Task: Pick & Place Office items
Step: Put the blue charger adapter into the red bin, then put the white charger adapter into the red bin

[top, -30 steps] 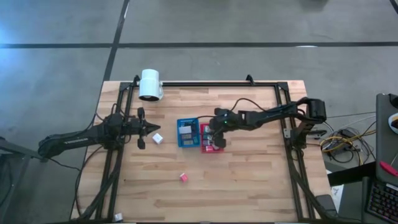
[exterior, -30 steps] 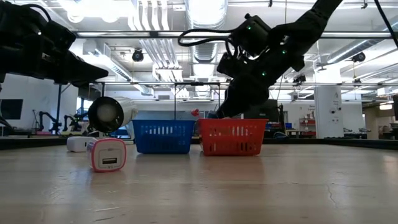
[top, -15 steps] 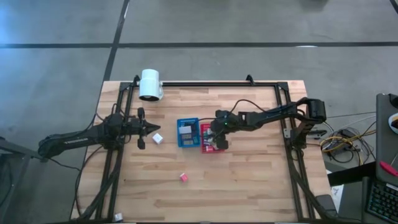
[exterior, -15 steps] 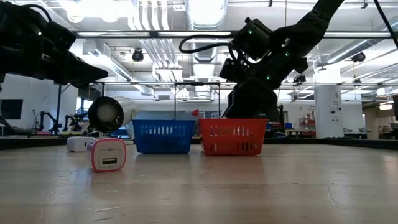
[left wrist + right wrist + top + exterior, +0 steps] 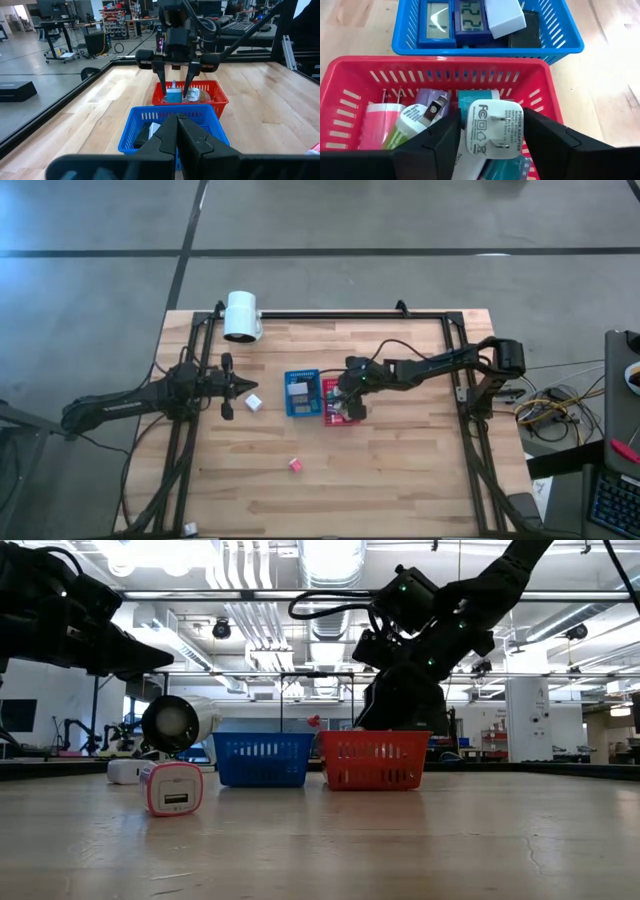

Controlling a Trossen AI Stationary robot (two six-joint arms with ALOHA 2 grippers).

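My right gripper [image 5: 492, 119] hangs open over the red tray [image 5: 435, 65], fingers slanting down into it. A white plug charger [image 5: 492, 130] lies between the fingers on top of the pink, purple and teal items in the tray. The blue tray [image 5: 302, 394] beside it holds dark flat displays [image 5: 437, 17] and a white block [image 5: 505, 17]. A white cube [image 5: 253, 402] and a pink charger [image 5: 295, 465] rest on the table. My left gripper [image 5: 250, 388] waits shut at the table's left, above the white cube. My right gripper has one finger on each side of the white charger [image 5: 470, 125], coming slanting down from the table's right. The charger rests on the other items in the red tray. I cannot tell whether the fingers touch it.
A big white cylinder [image 5: 241, 315] lies at the far left of the table. A black frame rail [image 5: 330, 314] runs around the table's far edge and sides. Another small white item [image 5: 190, 528] sits at the near left corner. Bare wood lies in front of the trays.
My right gripper has opened over the red tray; in the low view it has shifted a little to the right, its fingertips hidden behind the red tray.
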